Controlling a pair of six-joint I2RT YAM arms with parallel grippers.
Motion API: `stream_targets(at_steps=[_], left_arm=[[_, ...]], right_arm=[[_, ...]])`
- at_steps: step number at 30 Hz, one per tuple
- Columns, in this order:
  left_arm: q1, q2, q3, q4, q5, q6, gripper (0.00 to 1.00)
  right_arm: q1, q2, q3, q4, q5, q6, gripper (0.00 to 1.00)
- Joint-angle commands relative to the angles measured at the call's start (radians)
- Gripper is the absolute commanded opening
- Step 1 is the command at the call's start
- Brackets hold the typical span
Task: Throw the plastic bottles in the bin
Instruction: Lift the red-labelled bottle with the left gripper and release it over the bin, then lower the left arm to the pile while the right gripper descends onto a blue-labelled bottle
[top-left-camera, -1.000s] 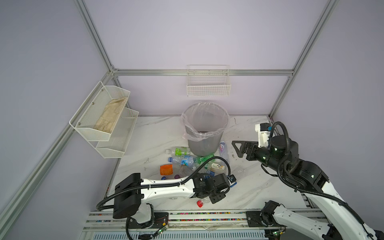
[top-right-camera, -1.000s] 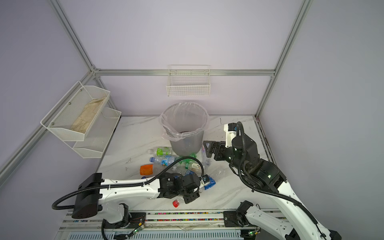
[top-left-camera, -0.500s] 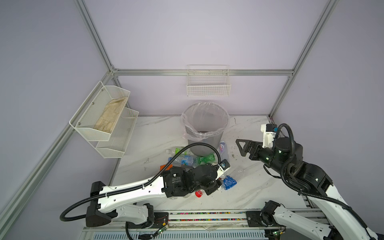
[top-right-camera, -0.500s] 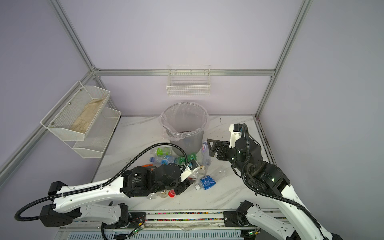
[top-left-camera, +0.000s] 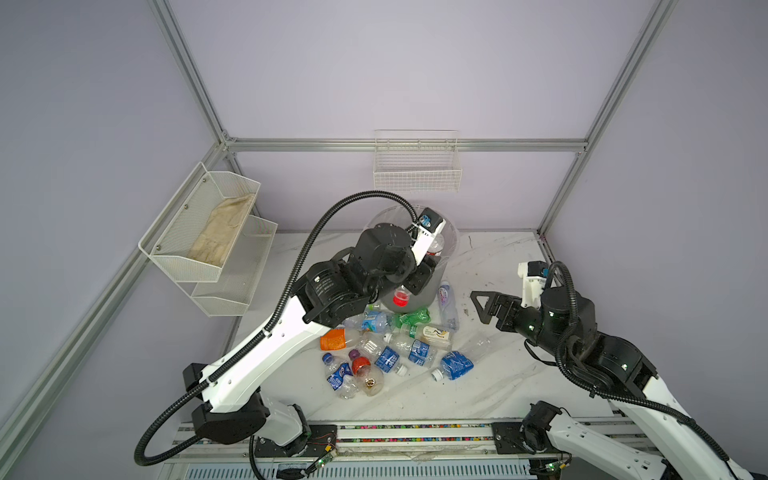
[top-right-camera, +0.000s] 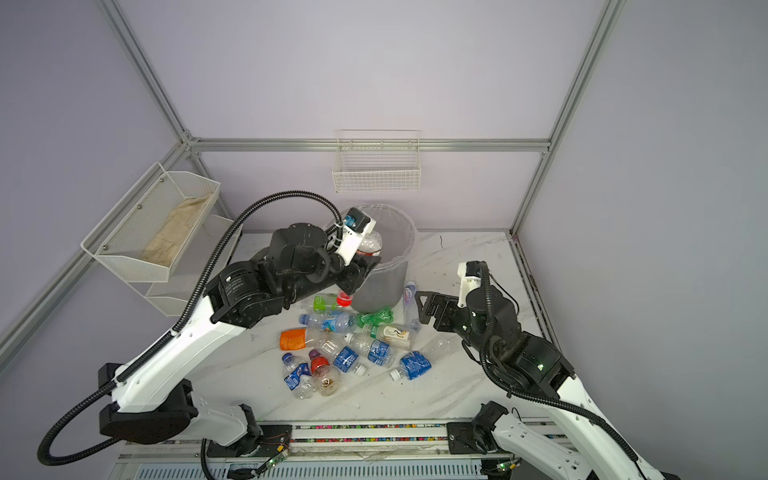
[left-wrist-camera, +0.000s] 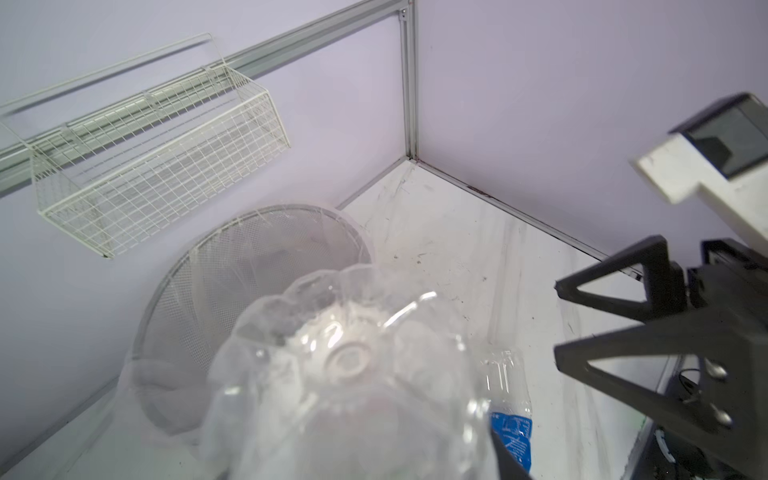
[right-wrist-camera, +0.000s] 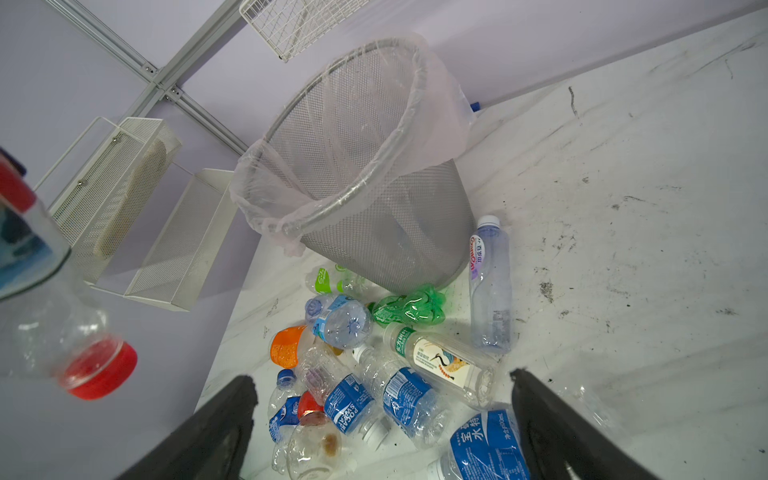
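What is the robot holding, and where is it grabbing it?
The left gripper holds a clear red-capped bottle around its middle. The right gripper is open and empty.

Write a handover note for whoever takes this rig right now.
Left gripper: shut on a clear plastic bottle with a red cap, cap down, raised near the rim of the round grey mesh bin, not yet dropped.
Right gripper: open, empty, hovering right of the pile.
Other plastic bottles: lying on the white marble table in front of the bin.
Done: cannot tell what is in the bin.
Left: drop this bottle, then clear the pile.
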Motion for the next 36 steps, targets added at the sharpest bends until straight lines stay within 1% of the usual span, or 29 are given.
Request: stream_targets(at_steps=[1,3,6,15,19,20,21,22,23,24,32,36], left_arm=[[0.048,0.070,0.195,-0.024,0.032,0.068,0.47],[0.084,0.120,0.268,-0.024,0.040,0.071,0.47],[0.132,0.175,0.338,-0.005,0.055,0.066,0.47],[0.261,0.277,0.360,0.143,0.139,0.011,0.47],[0.317,0.375,0.428,0.139,0.182,-0.017,0.48],[0.333,0.409,0.456,0.117,0.192,-0.025,0.50],[0.347,0.447,0.489,0.089,0.197,-0.031,0.58],[0.355,0.467,0.498,0.076,0.187,-0.037,0.72],[0.360,0.470,0.479,0.075,0.175,-0.047,0.95],[0.361,0.467,0.470,0.063,0.178,-0.049,1.00],[0.320,0.312,0.385,0.080,0.132,-0.018,1.00],[0.302,0.210,0.291,0.094,0.125,-0.022,1.00]], right_arm=[[0.000,-0.015,-0.025,-0.014,-0.021,0.019,0.97],[-0.001,-0.019,-0.039,-0.011,-0.024,0.020,0.97],[0.000,-0.023,-0.047,-0.011,-0.028,0.018,0.97],[0.000,-0.022,-0.055,-0.009,-0.043,0.012,0.97],[0.000,-0.019,-0.055,-0.008,-0.049,0.016,0.97],[0.000,-0.020,-0.052,-0.008,-0.052,0.018,0.97],[0.000,-0.020,-0.049,-0.009,-0.055,0.020,0.97],[0.000,-0.021,-0.046,-0.009,-0.056,0.023,0.97],[0.000,-0.023,-0.043,-0.010,-0.058,0.026,0.97],[0.000,-0.025,-0.039,-0.014,-0.061,0.028,0.97],[0.000,-0.027,-0.045,-0.024,-0.068,0.045,0.97],[0.000,-0.002,-0.045,-0.037,-0.050,0.088,0.97]])
